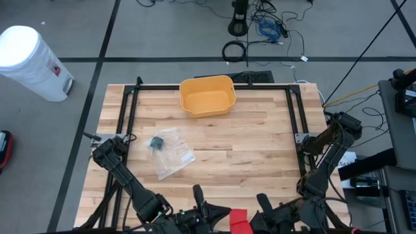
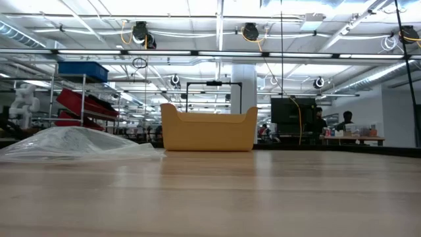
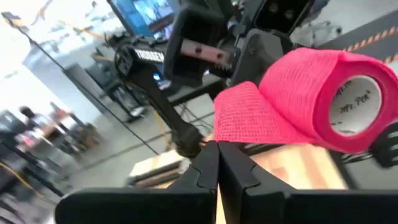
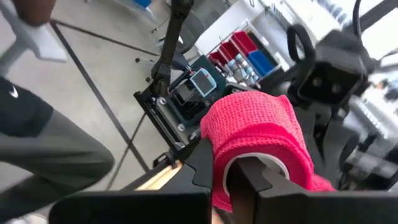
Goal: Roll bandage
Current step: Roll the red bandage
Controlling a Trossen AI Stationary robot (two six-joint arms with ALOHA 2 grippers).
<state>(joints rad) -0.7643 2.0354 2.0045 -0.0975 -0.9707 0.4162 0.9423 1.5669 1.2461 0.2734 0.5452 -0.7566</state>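
Hanging between the two grippers at the table's near edge, at about 6 o'clock in the high view, the pink roll of cohesive bandage (image 1: 238,220) shows there only as a small red patch, with the left gripper (image 1: 207,213) just to its 9 o'clock and the right gripper (image 1: 268,209) at its 3 o'clock. The wrist views give what the overhead picture cannot: from the left wrist the roll (image 3: 323,99) is seen end-on with its white cardboard core (image 3: 357,102), a loose tail of pink fabric (image 3: 249,115) running down to the left gripper's dark fingers (image 3: 205,171), which are pressed together on that tail. From the right wrist, the right gripper's fingers (image 4: 202,163) pinch the roll (image 4: 258,143) itself, one finger passing through the core and the other outside. The overhead picture shows the rest of the wooden butcher-block table (image 1: 260,140): a yellow plastic bin (image 1: 207,95) at 12 o'clock, and a clear plastic bag holding a small dark item (image 1: 169,153) at about 9 o'clock of centre. The low view shows the bin (image 2: 208,129) and the crumpled bag (image 2: 75,142) but neither gripper nor the bandage.
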